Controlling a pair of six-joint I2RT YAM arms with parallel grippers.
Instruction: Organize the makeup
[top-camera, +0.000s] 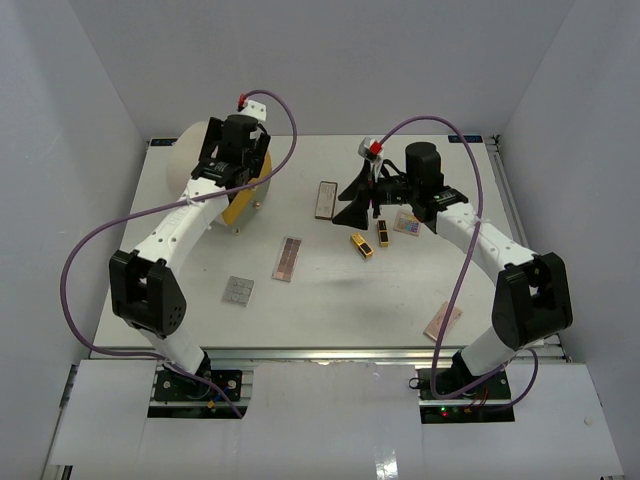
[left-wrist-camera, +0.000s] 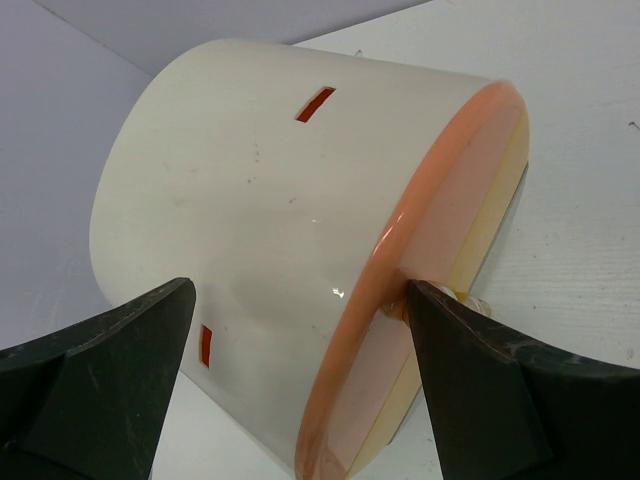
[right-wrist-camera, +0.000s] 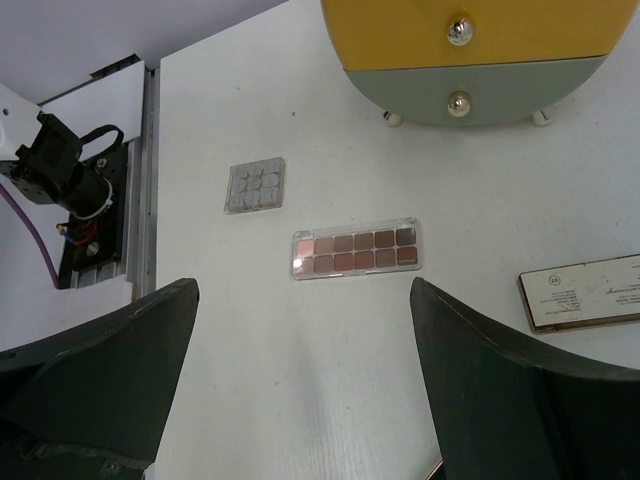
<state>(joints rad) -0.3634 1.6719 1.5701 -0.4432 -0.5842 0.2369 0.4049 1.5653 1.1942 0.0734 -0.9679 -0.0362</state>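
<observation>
Two gold-and-black lipstick tubes (top-camera: 361, 244) (top-camera: 383, 233) lie mid-table. A long pinkish-brown palette (top-camera: 288, 258) (right-wrist-camera: 355, 251), a small grey palette (top-camera: 238, 290) (right-wrist-camera: 255, 185), a boxed palette (top-camera: 326, 198) (right-wrist-camera: 585, 292), a multicolour palette (top-camera: 407, 223) and a pinkish palette (top-camera: 443, 322) lie flat. My right gripper (top-camera: 352, 203) (right-wrist-camera: 300, 290) is open and empty above the table, next to the lipsticks. My left gripper (top-camera: 235, 175) (left-wrist-camera: 300, 290) is open, its fingers straddling the front rim of the cream cylinder (left-wrist-camera: 260, 200). No sponges show.
The big cream cylinder (top-camera: 190, 160) stands at the back left, its orange-yellow drawer front (top-camera: 240, 205) (right-wrist-camera: 470, 35) facing the table's middle. White walls enclose three sides. The metal rail (top-camera: 330, 355) runs along the near edge.
</observation>
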